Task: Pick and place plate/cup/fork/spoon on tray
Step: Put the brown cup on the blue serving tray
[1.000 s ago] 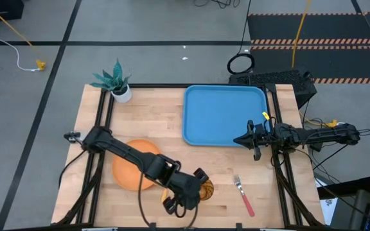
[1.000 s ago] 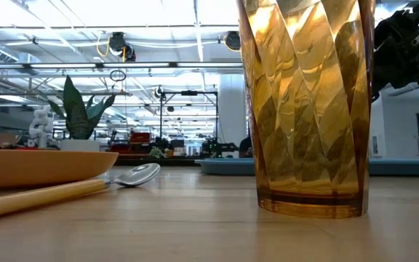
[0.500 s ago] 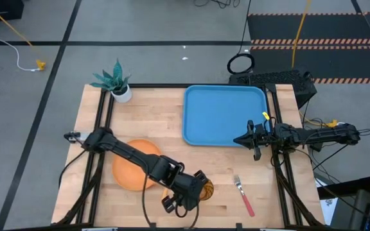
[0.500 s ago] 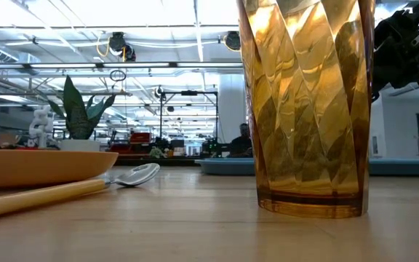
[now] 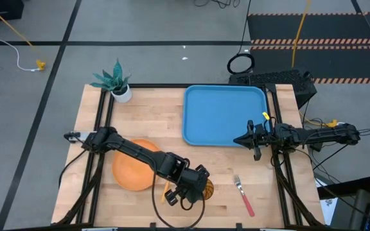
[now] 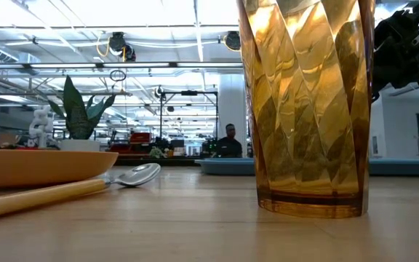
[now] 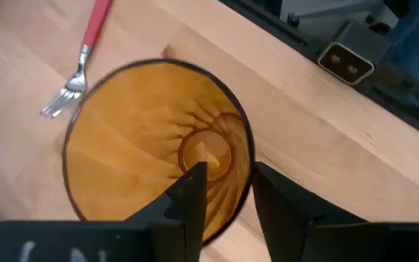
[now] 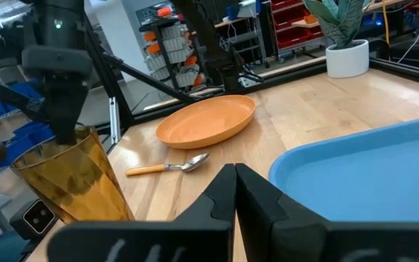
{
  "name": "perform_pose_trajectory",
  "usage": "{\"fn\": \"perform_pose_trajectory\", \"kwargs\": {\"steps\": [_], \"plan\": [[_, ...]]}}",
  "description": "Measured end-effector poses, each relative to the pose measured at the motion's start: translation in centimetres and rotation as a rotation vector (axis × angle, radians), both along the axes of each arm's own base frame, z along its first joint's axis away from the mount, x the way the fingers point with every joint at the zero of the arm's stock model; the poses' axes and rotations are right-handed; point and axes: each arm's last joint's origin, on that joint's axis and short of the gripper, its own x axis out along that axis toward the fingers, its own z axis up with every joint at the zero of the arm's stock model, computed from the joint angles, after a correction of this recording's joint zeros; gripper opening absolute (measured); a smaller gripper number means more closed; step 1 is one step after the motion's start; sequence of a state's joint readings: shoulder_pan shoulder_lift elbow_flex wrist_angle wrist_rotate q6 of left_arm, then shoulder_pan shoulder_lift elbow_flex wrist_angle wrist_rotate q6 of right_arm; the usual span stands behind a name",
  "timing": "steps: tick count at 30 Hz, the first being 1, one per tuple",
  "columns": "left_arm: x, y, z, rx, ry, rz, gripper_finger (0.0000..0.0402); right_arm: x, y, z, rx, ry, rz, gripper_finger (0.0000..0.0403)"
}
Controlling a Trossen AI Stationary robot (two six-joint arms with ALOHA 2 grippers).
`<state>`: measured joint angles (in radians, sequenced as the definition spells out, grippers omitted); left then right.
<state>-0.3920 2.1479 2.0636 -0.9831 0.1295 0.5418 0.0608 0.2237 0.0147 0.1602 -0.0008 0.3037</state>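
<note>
The amber cup (image 5: 205, 188) stands upright on its base on the table near the front edge, also seen in the low view (image 6: 308, 109). My left gripper (image 7: 228, 178) is open above it. One finger (image 7: 191, 185) is inside the cup and the other (image 7: 275, 200) is outside, astride the rim (image 7: 247, 156). The orange plate (image 5: 132, 165) lies left of the cup. The spoon (image 8: 169, 167) lies between them, and the red-handled fork (image 5: 243, 196) lies to the right. My right gripper (image 8: 235, 175) is shut and empty over the blue tray's (image 5: 223, 115) near right edge.
A white pot with a green plant (image 5: 117, 86) stands at the table's far left corner. Black frame rails run along the table's left and right sides. A person shows far off in the room behind the table (image 6: 229, 142).
My left gripper has shifted a little toward the table's far edge and right, closer over the cup. The cup has stayed where it was on the table.
</note>
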Motion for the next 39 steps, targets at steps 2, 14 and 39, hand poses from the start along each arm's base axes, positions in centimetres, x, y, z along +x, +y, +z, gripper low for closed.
{"fn": "perform_pose_trajectory", "kwargs": {"steps": [2, 14, 39], "plan": [[-0.2, 0.0, -0.1, 0.013, 0.013, -0.015, 0.0092, 0.0, 0.0, 0.0, 0.012, 0.003, -0.001, 0.0], [-0.3, 0.0, -0.2, 0.069, 0.0, -0.067, 0.0019, 0.0, 0.0, -0.1, 0.062, 0.012, -0.004, 0.0], [-3.8, 11.0, 10.2, 0.238, -0.242, 0.247, 0.0009, 0.8, -0.1, 1.7, 0.403, -0.18, -0.19, 0.0]]}}
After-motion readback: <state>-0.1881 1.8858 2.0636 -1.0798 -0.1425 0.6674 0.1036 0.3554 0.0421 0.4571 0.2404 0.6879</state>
